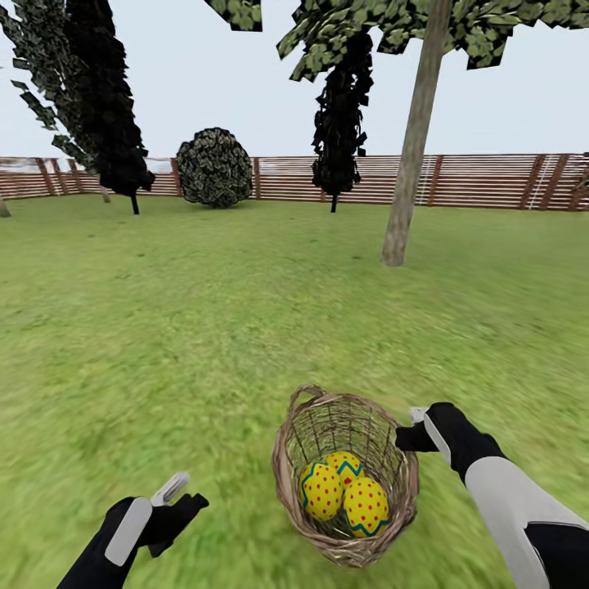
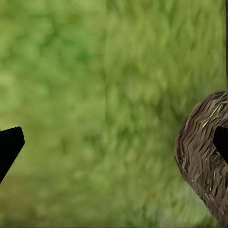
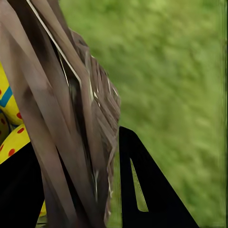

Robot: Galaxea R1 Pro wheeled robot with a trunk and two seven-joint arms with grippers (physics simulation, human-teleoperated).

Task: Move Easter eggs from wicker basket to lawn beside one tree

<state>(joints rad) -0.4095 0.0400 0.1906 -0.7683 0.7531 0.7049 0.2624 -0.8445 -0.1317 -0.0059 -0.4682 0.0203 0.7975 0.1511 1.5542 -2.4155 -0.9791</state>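
Hard to make out a few things here. The right gripper (image 1: pixel 406 436) is sitting right at the rim of the wicker basket (image 1: pixel 347 477), and in the right wrist view the basket wall (image 3: pixel 71 118) is running between its two dark fingers (image 3: pixel 147 190), one inside and one outside, so it's looking clamped on the rim. The weave is blocking the left part of that view, with just slivers of yellow egg (image 3: pixel 12 137) peeking through.

The left gripper (image 1: pixel 176 499) is hanging over the lawn (image 1: pixel 164 327) well apart from the basket, fingers spread and holding nothing. In the left wrist view the grass is blurry and the basket (image 2: pixel 204 156) is getting cut off at the edge.

All three Easter eggs (image 1: pixel 343 491) are lying in the bottom of the basket, bunched up and touching, the back one partly hidden behind the front two. The basket is tilting a bit, loop handle on the far rim.

The pale-trunked tree (image 1: pixel 413 139) is standing further off toward the fence (image 1: pixel 483 180), its crown cut off at the top.
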